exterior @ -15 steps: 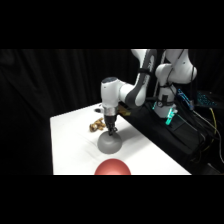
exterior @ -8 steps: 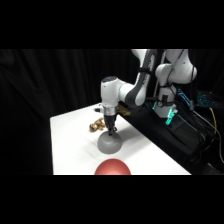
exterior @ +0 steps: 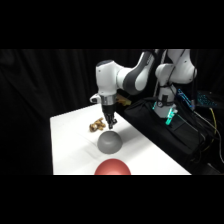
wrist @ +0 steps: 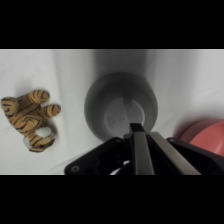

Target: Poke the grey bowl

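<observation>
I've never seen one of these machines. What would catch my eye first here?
The white arm reaching in from the upper right, its gripper right above the upturned grey bowl at mid-table. Next, the larger red bowl at the table's near edge, and a small striped tiger toy on the grey bowl's other side.

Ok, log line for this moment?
step: lift away after poke | gripper: shut, clear above grey bowl | red bowl, tiger toy: untouched

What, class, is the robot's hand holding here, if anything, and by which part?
Nothing is held. The hand is shut on itself, its tip over the upturned base of the grey bowl.
</observation>
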